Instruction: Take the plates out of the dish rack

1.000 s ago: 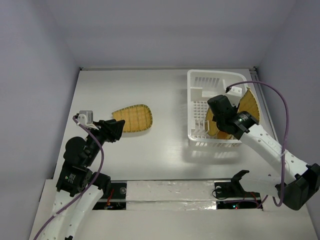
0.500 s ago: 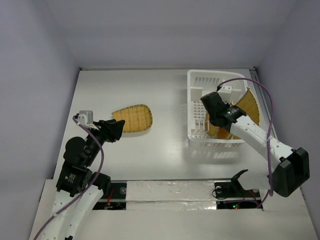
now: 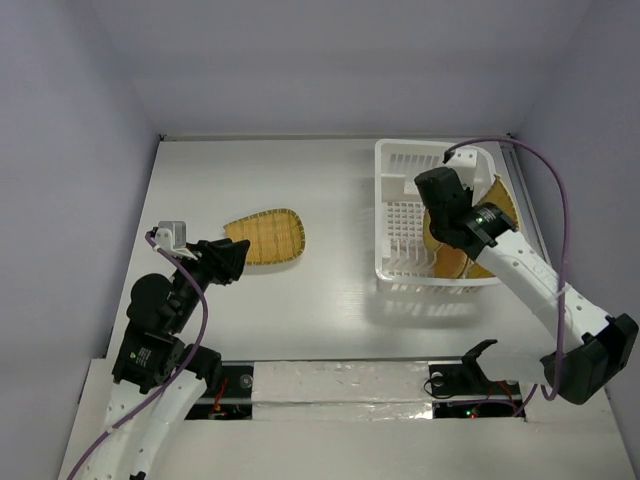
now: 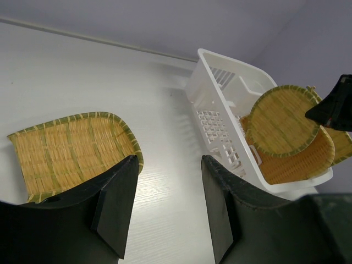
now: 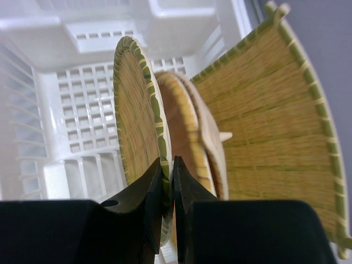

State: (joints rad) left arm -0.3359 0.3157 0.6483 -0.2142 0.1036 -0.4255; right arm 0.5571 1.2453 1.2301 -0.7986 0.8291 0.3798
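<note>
One woven orange-tan plate [image 3: 265, 236] [image 4: 66, 151] lies flat on the table at the left. My left gripper [image 3: 232, 258] [image 4: 168, 165] hovers just beside it, open and empty. The white dish rack [image 3: 400, 165] [image 4: 220, 71] [image 5: 82, 110] holds three plates on edge. My right gripper [image 3: 447, 205] [image 5: 168, 162] is shut on the green rim of the front plate [image 5: 137, 110] [image 4: 283, 121]. Behind it stands a second plate [image 5: 184, 126], and a larger plate [image 5: 269, 121] [image 3: 503, 203] leans on the rack's right side.
The rack's slotted walls [image 5: 22, 137] close in on my right gripper's left side. The table's right edge [image 3: 535, 230] runs close beside the rack. Grey walls stand behind and to both sides.
My right jaws have closed onto the front plate's rim, and the wrist has swung left and then back towards the rack's back right. The left arm and the flat plate have not moved.
</note>
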